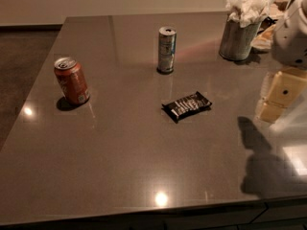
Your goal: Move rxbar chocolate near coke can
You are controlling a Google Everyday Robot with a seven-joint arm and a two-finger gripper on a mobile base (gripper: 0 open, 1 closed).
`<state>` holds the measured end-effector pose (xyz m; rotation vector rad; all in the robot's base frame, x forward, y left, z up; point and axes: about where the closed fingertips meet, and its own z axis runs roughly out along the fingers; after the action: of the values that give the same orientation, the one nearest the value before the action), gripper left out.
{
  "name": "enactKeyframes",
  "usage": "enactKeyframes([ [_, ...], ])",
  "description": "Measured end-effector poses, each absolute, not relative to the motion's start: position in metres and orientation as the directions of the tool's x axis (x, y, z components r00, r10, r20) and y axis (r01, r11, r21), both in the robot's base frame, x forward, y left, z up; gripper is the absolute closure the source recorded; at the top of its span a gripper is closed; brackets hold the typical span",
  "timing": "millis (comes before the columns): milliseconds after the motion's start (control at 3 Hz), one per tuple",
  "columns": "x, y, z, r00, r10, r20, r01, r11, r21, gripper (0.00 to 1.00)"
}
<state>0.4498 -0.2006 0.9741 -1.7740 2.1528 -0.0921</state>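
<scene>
Table: we see a shiny grey table (120, 176) across the lower part of the picture.
Shadow: a dark shadow (259, 166) lies at the lower right.
Chocolate bar: the chocolate bar (187, 105) lies flat and slanted near the middle, well apart from the coke can.
Feel: we think it is light, thin, a bit bendy, and its wrapper is slippery.
Hold: we would pinch it across its narrow middle, turned to match its slant.
Gripper: the gripper (280, 95) hangs at the right edge, not touching the bar. We cannot tell if it is open or closed.
Coke can: the coke can (72, 80) stands at the left.
Tall can: the tall can (166, 50) stands at the upper middle.
Cup: a cup (237, 40) full of paper (249, 4) stands at the upper right.
</scene>
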Motion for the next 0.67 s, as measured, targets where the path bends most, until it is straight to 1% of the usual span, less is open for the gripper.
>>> enactKeyframes([
  [667, 0.494, -0.157, 0.953, 0.011, -0.973, -0.231, -0.955, 0.058, -0.292, 0.00],
])
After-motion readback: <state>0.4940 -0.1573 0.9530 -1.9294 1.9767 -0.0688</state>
